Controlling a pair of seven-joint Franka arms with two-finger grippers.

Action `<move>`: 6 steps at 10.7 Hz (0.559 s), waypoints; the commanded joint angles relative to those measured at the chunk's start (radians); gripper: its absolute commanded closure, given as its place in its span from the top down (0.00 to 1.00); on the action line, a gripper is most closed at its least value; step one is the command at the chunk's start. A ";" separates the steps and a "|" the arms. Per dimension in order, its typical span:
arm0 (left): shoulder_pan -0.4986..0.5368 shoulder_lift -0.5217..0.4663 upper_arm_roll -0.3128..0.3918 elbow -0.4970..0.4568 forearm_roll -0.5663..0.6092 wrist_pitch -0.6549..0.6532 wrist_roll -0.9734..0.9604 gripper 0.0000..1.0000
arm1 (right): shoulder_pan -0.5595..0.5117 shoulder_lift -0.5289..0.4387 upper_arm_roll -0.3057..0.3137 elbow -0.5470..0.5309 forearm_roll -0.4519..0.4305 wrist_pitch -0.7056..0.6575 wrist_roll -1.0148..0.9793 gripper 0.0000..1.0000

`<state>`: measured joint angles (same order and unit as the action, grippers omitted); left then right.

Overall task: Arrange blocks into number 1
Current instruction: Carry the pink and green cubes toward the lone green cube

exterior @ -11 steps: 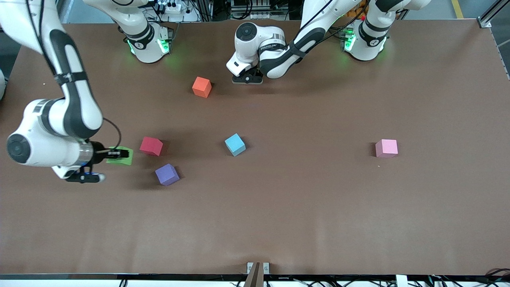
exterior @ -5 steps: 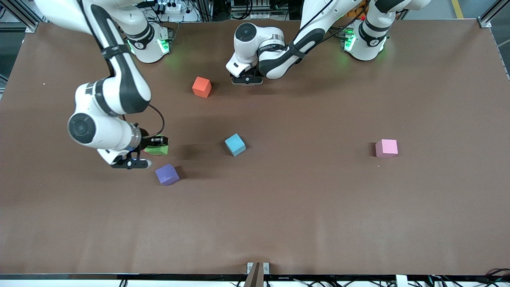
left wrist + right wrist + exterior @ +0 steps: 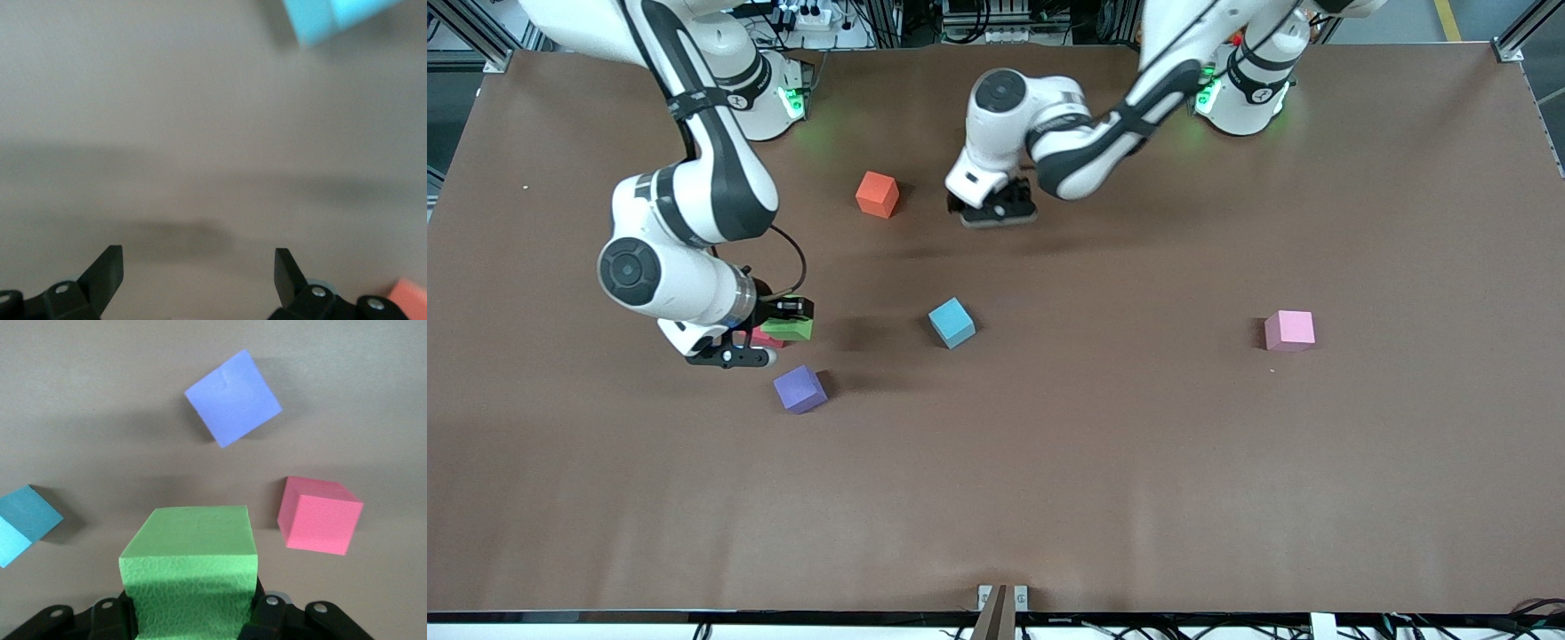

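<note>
Front view: two white arms reach over a brown tabletop (image 3: 1103, 462) strewn with blocks. The right arm bends down toward its own end of the tabletop, its right gripper (image 3: 787, 318) clamped on a green block (image 3: 789, 330) held in the air over a red block (image 3: 763, 338), which is mostly hidden beneath it. A purple block (image 3: 799, 389) lies just nearer the camera, a blue block (image 3: 951, 322) sits mid-table, an orange block (image 3: 877, 194) lies nearer the bases, and a pink block (image 3: 1289, 330) rests alone toward the left arm's end. The left arm folds low from its base, its left gripper (image 3: 999, 206) just above the tabletop beside the orange block — its fingers cannot be made out from here.

Left wrist view: the left gripper (image 3: 198, 275) shows its two fingertips (image 3: 107, 268) spread wide apart with nothing between them, over bare tabletop; corners of the blue block (image 3: 333, 17) and the orange block (image 3: 408, 300) appear at the edges.

Right wrist view: the green block (image 3: 192, 577) fills the gripper's grasp — and the red block (image 3: 319, 515), hidden from the front, shows whole, with the purple block (image 3: 232, 397) and blue block (image 3: 23, 523) around it.
</note>
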<state>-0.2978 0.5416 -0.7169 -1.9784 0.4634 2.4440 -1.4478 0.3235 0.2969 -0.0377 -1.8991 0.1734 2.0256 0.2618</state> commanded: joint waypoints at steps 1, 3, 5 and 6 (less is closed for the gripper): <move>0.142 -0.101 -0.007 -0.023 0.023 -0.052 0.118 1.00 | 0.130 -0.022 -0.008 -0.029 0.014 0.065 0.141 0.00; 0.274 -0.152 -0.006 -0.023 0.014 -0.094 0.257 1.00 | 0.271 -0.006 -0.008 -0.028 0.014 0.129 0.306 0.00; 0.365 -0.187 0.039 -0.026 0.011 -0.128 0.489 1.00 | 0.421 0.056 -0.010 -0.029 0.011 0.204 0.471 0.00; 0.405 -0.207 0.068 -0.028 0.009 -0.144 0.608 1.00 | 0.475 0.085 -0.010 -0.029 0.011 0.226 0.532 0.00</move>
<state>0.0620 0.3904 -0.6798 -1.9781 0.4647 2.3226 -0.9767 0.7310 0.3332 -0.0343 -1.9248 0.1755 2.2084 0.7139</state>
